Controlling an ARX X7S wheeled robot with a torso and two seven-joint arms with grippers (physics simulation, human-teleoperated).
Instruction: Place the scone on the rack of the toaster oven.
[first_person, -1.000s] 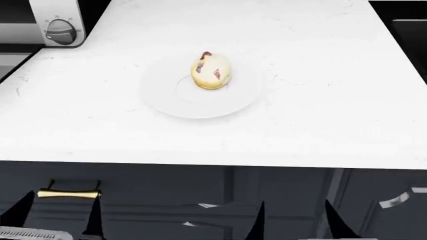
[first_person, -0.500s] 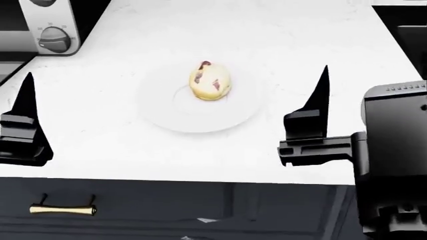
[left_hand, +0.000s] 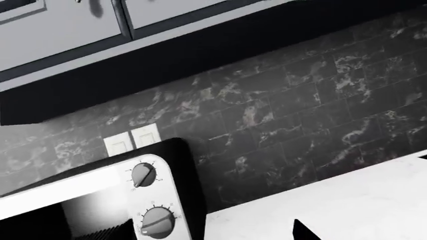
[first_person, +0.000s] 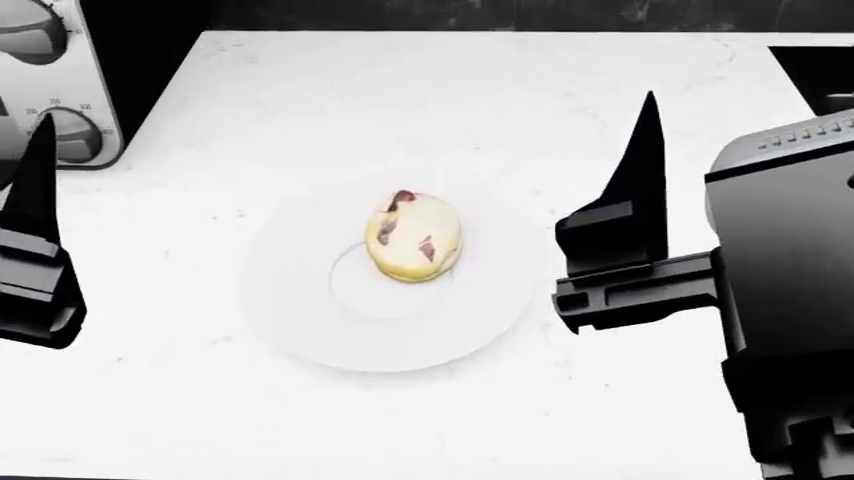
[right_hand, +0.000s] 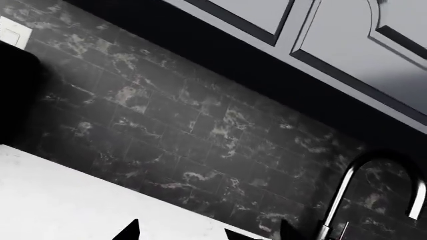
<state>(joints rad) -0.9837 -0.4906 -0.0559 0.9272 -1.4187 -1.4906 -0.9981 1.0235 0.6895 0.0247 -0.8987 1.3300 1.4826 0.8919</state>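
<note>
The pale-yellow scone (first_person: 414, 238) with red-brown bits sits on a round white plate (first_person: 300, 335) in the middle of the white counter. The toaster oven (first_person: 54, 90) stands at the far left, its dial panel showing; it also shows in the left wrist view (left_hand: 100, 200). The rack is out of view. My left gripper (first_person: 14, 170) hovers left of the plate, open and empty, with one finger in view. My right gripper (first_person: 714, 130) hovers right of the plate, open and empty, its far finger hidden by the wrist housing. Spread fingertips show in both wrist views (left_hand: 207, 234) (right_hand: 200, 234).
A dark marbled backsplash (left_hand: 300, 110) and grey wall cabinets (right_hand: 347, 35) stand behind the counter. Two white wall outlets (left_hand: 133, 141) sit above the oven. A curved faucet (right_hand: 353, 175) rises to the right. A black recess (first_person: 814, 70) borders the counter's right edge.
Both grippers rose from below the counter edge to above the counter, either side of the plate. The head view shifted, so plate and scone now sit lower and larger in it.
</note>
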